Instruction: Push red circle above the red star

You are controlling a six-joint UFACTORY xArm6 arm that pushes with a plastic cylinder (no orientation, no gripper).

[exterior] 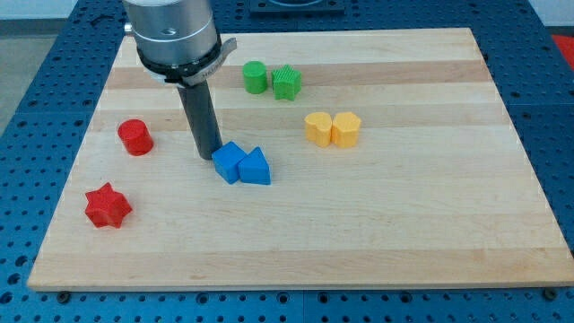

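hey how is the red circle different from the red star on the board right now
Shape: the red circle is a short round cylinder; the red star has pointed arms.
Place: the circle lies nearer the view's top, the star below it and slightly to the view's left, close to the board's left edge.
Nearness to my tip: the circle is closer, to the view's left of the tip; the star is farther off.
Both are red, and stand apart from other blocks.

Pale, smooth-grained wooden board; matt plastic-looking red circle and red star.
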